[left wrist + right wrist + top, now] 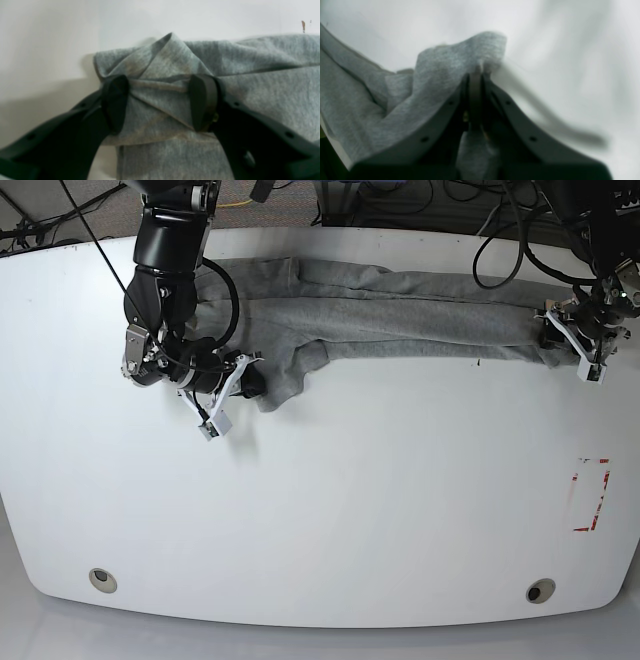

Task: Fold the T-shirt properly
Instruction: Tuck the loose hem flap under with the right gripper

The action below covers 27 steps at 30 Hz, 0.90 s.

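Note:
The grey T-shirt (400, 310) lies as a long rumpled band across the far part of the white table (330, 500). In the base view my right gripper (252, 383) sits at the band's drooping left lobe. The right wrist view shows that gripper (475, 75) shut, with a flap of the T-shirt (440, 65) pinched between its tips. At the band's right end my left gripper (556, 336) stands with its jaws wide. Up close, the left gripper (160, 102) straddles a bunched corner of the T-shirt (262, 87), one finger on each side. No lettering shows.
A red rectangular marking (590, 495) is on the table near its right edge. Two round holes (100, 578) (540, 590) sit near the front edge. Cables (500, 225) run along the far edge behind the shirt.

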Available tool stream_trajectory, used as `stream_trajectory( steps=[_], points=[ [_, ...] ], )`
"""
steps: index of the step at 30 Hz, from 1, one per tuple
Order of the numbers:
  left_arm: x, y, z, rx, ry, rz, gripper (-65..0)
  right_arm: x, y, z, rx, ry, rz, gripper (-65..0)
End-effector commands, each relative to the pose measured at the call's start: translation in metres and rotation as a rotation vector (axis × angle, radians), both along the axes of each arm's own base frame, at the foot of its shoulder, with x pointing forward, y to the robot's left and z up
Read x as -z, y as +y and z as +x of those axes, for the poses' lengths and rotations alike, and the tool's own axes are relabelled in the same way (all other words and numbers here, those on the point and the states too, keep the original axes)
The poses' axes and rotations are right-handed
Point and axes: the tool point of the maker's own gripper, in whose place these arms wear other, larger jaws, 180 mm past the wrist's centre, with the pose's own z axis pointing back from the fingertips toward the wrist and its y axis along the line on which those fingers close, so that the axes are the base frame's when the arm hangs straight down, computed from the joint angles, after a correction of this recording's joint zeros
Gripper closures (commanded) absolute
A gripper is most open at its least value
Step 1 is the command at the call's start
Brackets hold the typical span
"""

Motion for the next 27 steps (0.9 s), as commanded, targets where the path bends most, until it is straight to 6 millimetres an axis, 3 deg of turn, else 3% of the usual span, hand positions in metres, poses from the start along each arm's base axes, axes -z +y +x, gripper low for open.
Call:
stream_trajectory(
  steps=[1, 7, 13, 22, 27],
  points=[
    [0.004, 0.005, -0.008, 0.008, 0.054, 0.032, -36.5, -0.013, -0.005, 0.009, -0.008, -0.038, -0.033, 0.0],
    [0.006, 0.005, -0.009, 0.006, 0.060, 0.030, -36.5, -0.059, -0.012, 0.007, -0.040, -0.158, -0.124, 0.0],
    [0.007, 0.004, -0.011, 0.006, 0.064, 0.027, -36.5, -0.089, -0.006, -0.027, -0.081, -0.218, -0.077, 0.0],
    [0.008, 0.005, -0.012, 0.005, 0.069, 0.028, -36.5, -0.091, -0.028, -0.081, 0.014, -0.179, 0.024, 0.0],
    [0.009, 0.004, -0.014, 0.007, 0.073, 0.028, -36.5, -0.078, -0.059, -0.096, 0.080, -0.129, -0.031, -1.3]
  ],
)
